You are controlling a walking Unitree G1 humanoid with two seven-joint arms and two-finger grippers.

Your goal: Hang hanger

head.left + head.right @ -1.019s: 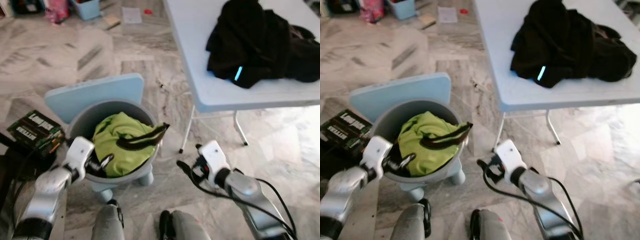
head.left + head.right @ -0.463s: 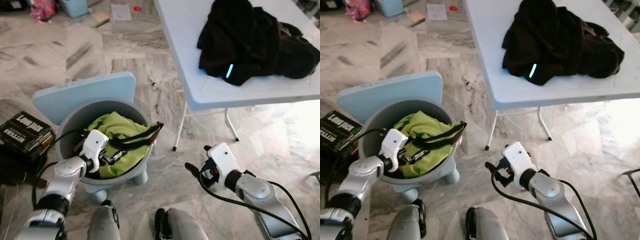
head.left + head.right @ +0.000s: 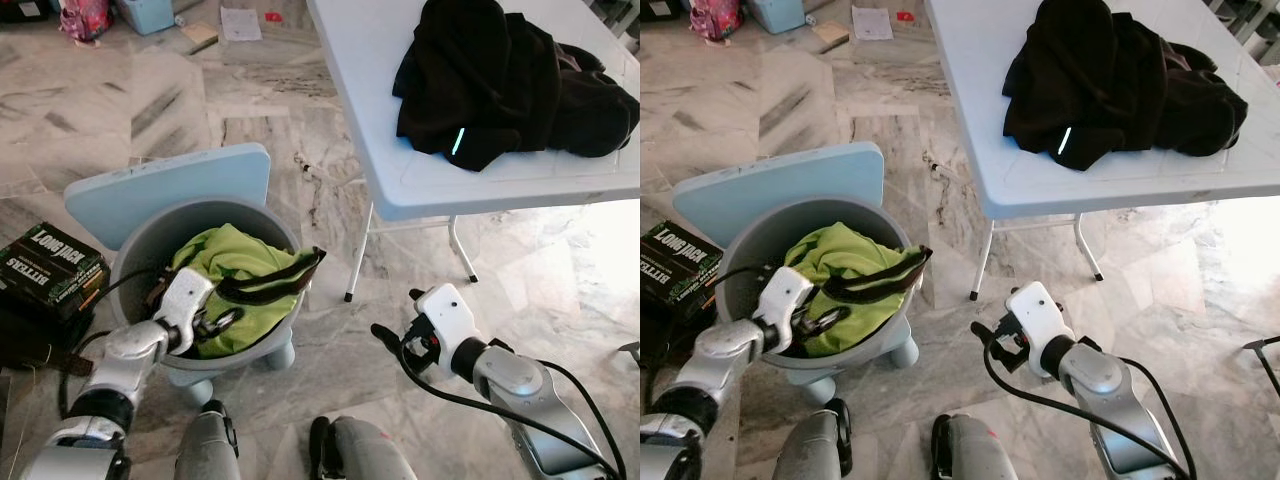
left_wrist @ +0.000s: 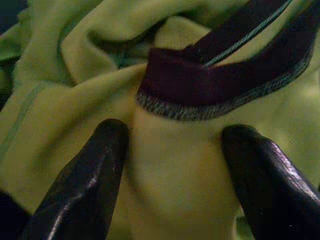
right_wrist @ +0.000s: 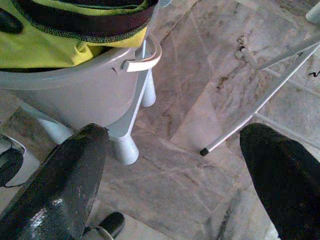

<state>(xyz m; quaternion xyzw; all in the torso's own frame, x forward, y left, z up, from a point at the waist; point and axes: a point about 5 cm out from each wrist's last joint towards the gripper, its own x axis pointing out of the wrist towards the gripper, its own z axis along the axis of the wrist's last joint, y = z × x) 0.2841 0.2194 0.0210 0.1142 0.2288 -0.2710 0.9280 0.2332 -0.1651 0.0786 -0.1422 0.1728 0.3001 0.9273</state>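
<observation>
A grey laundry basket [image 3: 135, 250] stands on a light blue stool in front of me, holding a lime-green garment [image 3: 235, 262] with a dark maroon collar band [image 3: 275, 282]. My left gripper [image 3: 215, 322] reaches into the basket from its near side. In the left wrist view it [image 4: 172, 145] is open, and its two black fingers [image 4: 80, 185] straddle a fold of green cloth just below the collar band [image 4: 200, 80]. My right gripper [image 3: 392, 340] hangs open over the bare floor to the right of the basket, with nothing between its fingers [image 5: 65, 180].
A white folding table [image 3: 400, 190] at the right carries a heap of black clothing [image 3: 500, 80]; its thin leg [image 3: 358, 255] meets the floor near the basket. A light blue panel [image 3: 160, 185] stands behind the basket, a black box [image 3: 45, 265] to its left. Marble floor lies between.
The camera swung a little early on, then held steady. My left gripper has sunk slightly deeper onto the green garment. The right arm has barely moved.
</observation>
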